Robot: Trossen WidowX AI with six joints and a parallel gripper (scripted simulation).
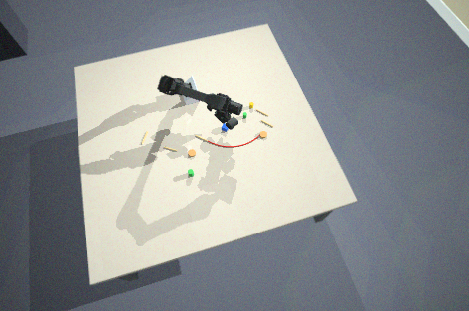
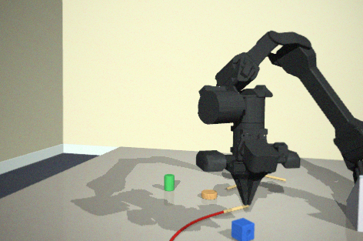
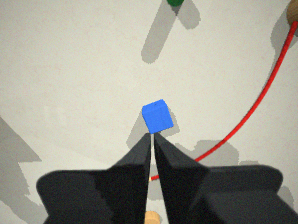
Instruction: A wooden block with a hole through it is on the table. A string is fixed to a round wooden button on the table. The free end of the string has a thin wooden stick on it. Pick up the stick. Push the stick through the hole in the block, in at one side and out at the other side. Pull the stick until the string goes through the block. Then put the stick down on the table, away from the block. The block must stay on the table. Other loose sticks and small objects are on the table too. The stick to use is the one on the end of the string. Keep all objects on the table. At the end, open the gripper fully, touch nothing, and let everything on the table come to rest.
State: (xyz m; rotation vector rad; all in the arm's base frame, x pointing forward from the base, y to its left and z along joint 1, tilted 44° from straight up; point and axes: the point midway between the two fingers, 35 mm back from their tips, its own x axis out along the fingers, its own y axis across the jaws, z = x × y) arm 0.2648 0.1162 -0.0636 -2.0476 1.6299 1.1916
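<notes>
1. Fingers brought together, tips down, our gripper (image 1: pixel 227 120) (image 2: pixel 247 202) (image 3: pixel 152 137) is closed to the narrowest slit; we see nothing pinched in it, and whether it brushes anything below is unclear.
2. Close by its tips sits the blue block (image 1: pixel 225 128) (image 2: pixel 242 229) (image 3: pixel 157 117), upright on the counter (image 1: pixel 119 83) (image 2: pixel 115 215) (image 3: pixel 75 75), presumably so its hole lies low for a sideways threading.
3. Near the gripper, on the block's other side from the green peg (image 1: pixel 244 115) (image 3: pixel 175 2), the string's stick (image 1: pixel 201 138) (image 2: pixel 236 209) (image 3: pixel 150 179) lies flat, unthreaded. We judge that pickup comes first, with the fingers reopened and set across the wood.
4. From that stick the red string (image 1: pixel 230 147) (image 2: pixel 192 222) (image 3: pixel 220 145) curves around the block, its slack likely there to allow the pull.
5. Farther from the gripper, the round button (image 1: pixel 263 134) (image 3: pixel 294 14) holds the string's fixed end, probably as its anchor.
</notes>
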